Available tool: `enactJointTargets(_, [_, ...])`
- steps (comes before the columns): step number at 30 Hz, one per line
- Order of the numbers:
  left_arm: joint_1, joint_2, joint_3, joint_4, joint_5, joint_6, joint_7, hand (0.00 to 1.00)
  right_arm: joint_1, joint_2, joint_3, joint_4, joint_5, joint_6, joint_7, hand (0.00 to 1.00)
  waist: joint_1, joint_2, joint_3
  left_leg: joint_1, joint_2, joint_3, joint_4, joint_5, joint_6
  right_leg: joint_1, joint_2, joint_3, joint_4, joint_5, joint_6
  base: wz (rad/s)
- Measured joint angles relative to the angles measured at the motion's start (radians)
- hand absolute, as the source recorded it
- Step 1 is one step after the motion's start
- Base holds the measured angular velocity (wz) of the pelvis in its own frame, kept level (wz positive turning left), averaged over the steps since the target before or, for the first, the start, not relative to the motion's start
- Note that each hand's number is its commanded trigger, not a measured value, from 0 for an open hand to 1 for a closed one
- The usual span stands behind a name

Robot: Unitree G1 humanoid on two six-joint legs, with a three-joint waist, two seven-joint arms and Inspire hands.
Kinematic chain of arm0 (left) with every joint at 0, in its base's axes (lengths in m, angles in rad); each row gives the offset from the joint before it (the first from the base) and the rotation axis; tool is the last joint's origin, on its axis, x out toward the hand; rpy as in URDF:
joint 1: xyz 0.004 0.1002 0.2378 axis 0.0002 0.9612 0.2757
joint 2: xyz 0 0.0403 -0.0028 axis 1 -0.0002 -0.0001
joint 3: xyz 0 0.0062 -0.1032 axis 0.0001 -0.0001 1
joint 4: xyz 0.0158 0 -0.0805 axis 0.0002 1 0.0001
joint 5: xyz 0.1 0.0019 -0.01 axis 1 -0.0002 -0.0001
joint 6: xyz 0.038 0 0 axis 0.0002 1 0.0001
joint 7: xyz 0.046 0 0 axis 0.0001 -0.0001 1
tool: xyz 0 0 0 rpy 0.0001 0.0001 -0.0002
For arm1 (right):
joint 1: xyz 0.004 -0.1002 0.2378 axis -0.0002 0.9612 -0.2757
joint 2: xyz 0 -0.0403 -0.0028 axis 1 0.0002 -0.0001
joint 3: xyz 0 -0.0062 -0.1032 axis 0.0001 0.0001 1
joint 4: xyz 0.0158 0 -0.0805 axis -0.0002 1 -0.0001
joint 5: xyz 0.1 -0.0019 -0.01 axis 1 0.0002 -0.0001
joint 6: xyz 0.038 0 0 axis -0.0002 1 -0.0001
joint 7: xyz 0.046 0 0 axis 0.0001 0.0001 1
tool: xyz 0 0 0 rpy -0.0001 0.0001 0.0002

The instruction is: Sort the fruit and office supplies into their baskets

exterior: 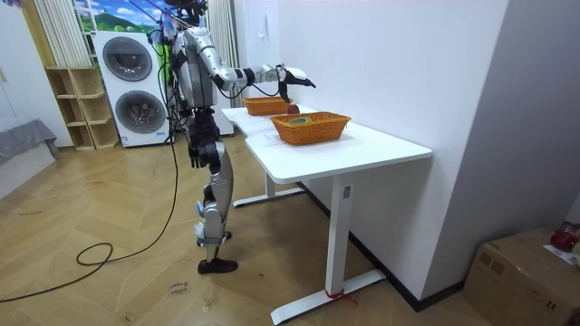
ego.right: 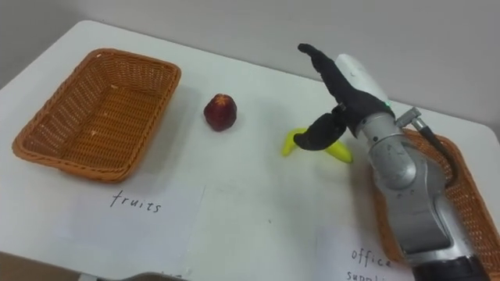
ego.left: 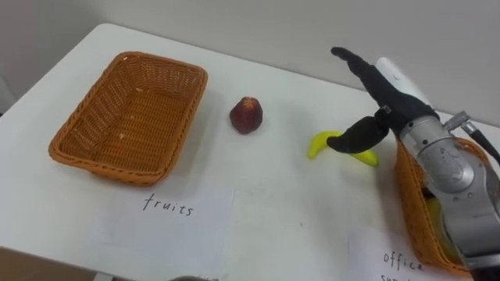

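The right hand (ego.left: 385, 88) hovers open (fingers straight) over the banana (ego.left: 319, 144); an apple (ego.left: 246, 115) lies left of the banana.

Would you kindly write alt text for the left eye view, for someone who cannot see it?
The robot's open right hand reaches over a yellow banana on a white table. A red fruit lies beside an empty wicker basket, with a handwritten paper label in front of it.
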Motion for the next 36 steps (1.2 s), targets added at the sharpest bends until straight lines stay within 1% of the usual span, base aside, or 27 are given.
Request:
enactJointTargets(1, [0.000, 0.002, 0.000, 0.000, 0.000, 0.000, 0.001, 0.00, 0.000, 0.000, 0.012, 0.004, -0.012, 0.003, 0.000, 0.00, 0.000, -0.003, 0.0008, 0.000, 0.000, 0.000, -0.001, 0.000, 0.000, 0.000, 0.000, 0.000, -0.001, 0.000, 0.000, 0.00])
enactJointTargets(4, [-0.004, 0.003, 0.000, 0.000, 0.000, 0.000, 0.004, 0.00, 0.000, 0.000, 0.024, 0.018, -0.030, 0.013, 0.011, 0.00, 0.000, -0.007, -0.0011, 0.000, 0.000, -0.001, 0.000, 0.000, 0.000, -0.002, 0.000, 0.000, -0.001, 0.000, 0.000, 0.00])
enactJointTargets(10, [-0.014, 0.010, -0.001, 0.000, 0.000, 0.001, 0.004, 0.00, 0.000, -0.002, 0.025, 0.036, -0.082, 0.022, 0.011, 0.00, 0.000, -0.007, -0.0015, -0.001, 0.000, -0.005, -0.003, 0.000, 0.000, -0.003, 0.001, -0.003, -0.002, 0.000, 0.000, 0.01])
enactJointTargets(15, [-0.025, 0.012, -0.001, 0.000, 0.001, 0.006, 0.004, 0.00, -0.001, -0.002, 0.044, 0.071, -0.093, 0.043, 0.011, 0.00, 0.001, -0.007, -0.0017, 0.001, -0.001, -0.006, -0.002, 0.000, 0.000, 0.000, 0.000, -0.004, -0.002, 0.000, 0.000, 0.00])
enactJointTargets(17, [-0.028, 0.012, -0.001, 0.000, 0.001, 0.007, 0.005, 0.00, -0.001, -0.002, 0.065, 0.079, -0.105, 0.043, 0.012, 0.00, 0.000, -0.006, -0.0011, 0.001, -0.001, -0.006, -0.001, 0.000, 0.000, 0.001, 0.000, -0.004, -0.003, 0.000, 0.000, 0.00])
enactJointTargets(24, [-0.032, 0.012, -0.001, -0.003, 0.001, 0.011, 0.005, 0.00, -0.001, -0.002, 0.070, 0.092, -0.124, 0.044, 0.013, 0.00, 0.003, -0.003, 0.0010, -0.001, -0.001, -0.006, -0.004, 0.000, 0.000, 0.002, 0.000, -0.004, -0.002, 0.000, 0.000, 0.00])
enactJointTargets(28, [-0.030, 0.012, -0.001, -0.024, 0.001, 0.019, 0.006, 0.00, -0.001, -0.002, 0.070, 0.094, -0.133, 0.055, 0.028, 0.00, 0.005, 0.000, 0.0022, -0.001, -0.001, -0.006, -0.003, 0.000, 0.000, 0.002, 0.000, -0.003, -0.002, 0.000, 0.000, 0.00])
enactJointTargets(36, [-0.030, 0.012, -0.002, -0.046, 0.002, 0.019, 0.007, 0.00, -0.001, -0.002, 0.070, 0.104, -0.210, 0.063, 0.054, 0.00, 0.025, 0.002, 0.0034, 0.000, -0.001, -0.007, -0.003, 0.000, 0.000, 0.001, 0.000, -0.003, -0.002, 0.000, 0.000, 0.00])
